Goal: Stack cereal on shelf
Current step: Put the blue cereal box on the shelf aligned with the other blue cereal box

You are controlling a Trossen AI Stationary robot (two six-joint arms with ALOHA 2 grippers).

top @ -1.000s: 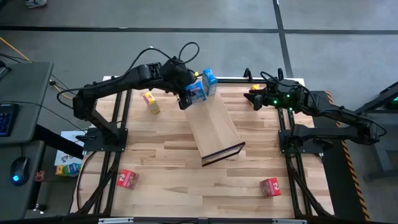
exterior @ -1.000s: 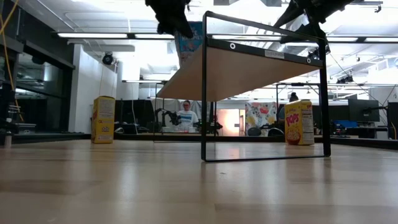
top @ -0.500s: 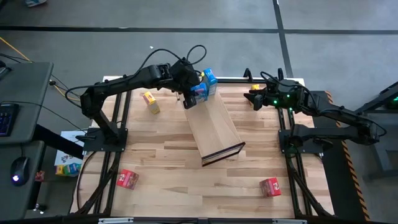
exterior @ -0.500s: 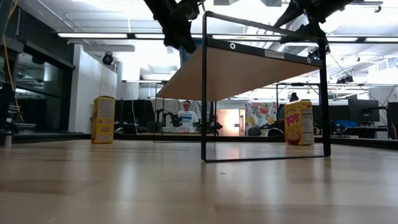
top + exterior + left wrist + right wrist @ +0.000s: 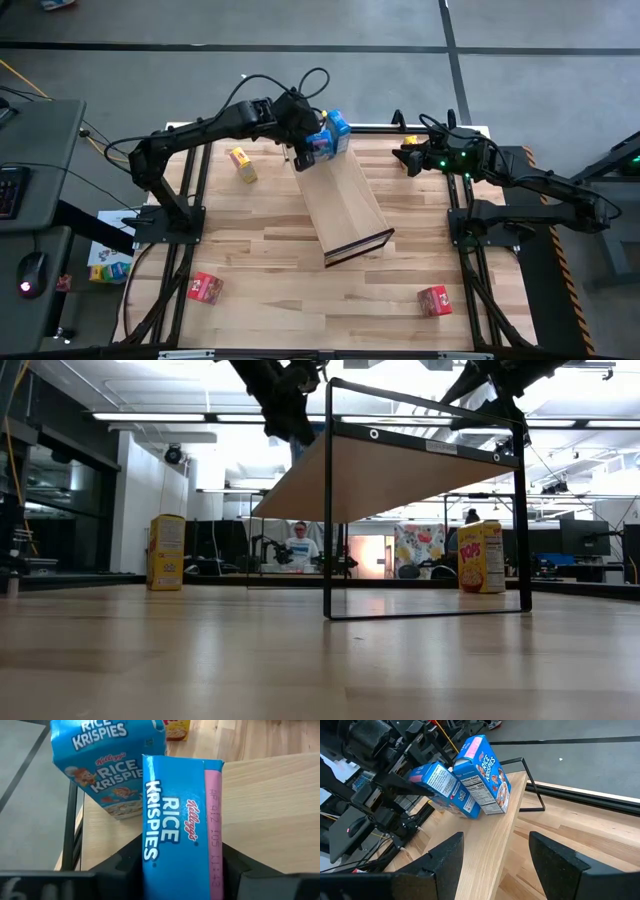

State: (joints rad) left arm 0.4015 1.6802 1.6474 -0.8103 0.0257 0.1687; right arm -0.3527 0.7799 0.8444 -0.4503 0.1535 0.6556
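Note:
My left gripper (image 5: 304, 150) has begun to open around a blue cereal box (image 5: 318, 146) over the far end of the tan shelf (image 5: 345, 200). The box also shows in the left wrist view (image 5: 175, 835) and in the right wrist view (image 5: 447, 787). The second blue box (image 5: 338, 130) stands on its bottom on the shelf's far end, right beside the first one. My right gripper (image 5: 408, 157) is open and empty at the table's far right, near a yellow box (image 5: 408, 143). Another yellow box (image 5: 240, 163) and two red boxes (image 5: 205, 288) (image 5: 434, 300) rest on the table. My left gripper has the blue box between its two fingers (image 5: 125, 867), one on each side of the box's near end (image 5: 150, 870). The fingers come from the table's left, slanting down. The box is tilted over the shelf's far corner; whether it touches the board, I cannot tell.
The shelf stands raised on a thin black frame (image 5: 330, 510) in the middle of the wooden table (image 5: 270, 260). In the low view the two yellow boxes (image 5: 166, 552) (image 5: 480, 557) stand upright behind it. A person (image 5: 297, 545) sits in the room beyond.
My left gripper has carried the blue box a little toward the table's right and down, closer to the standing blue box at the shelf's far end. It has begun to open around the box.

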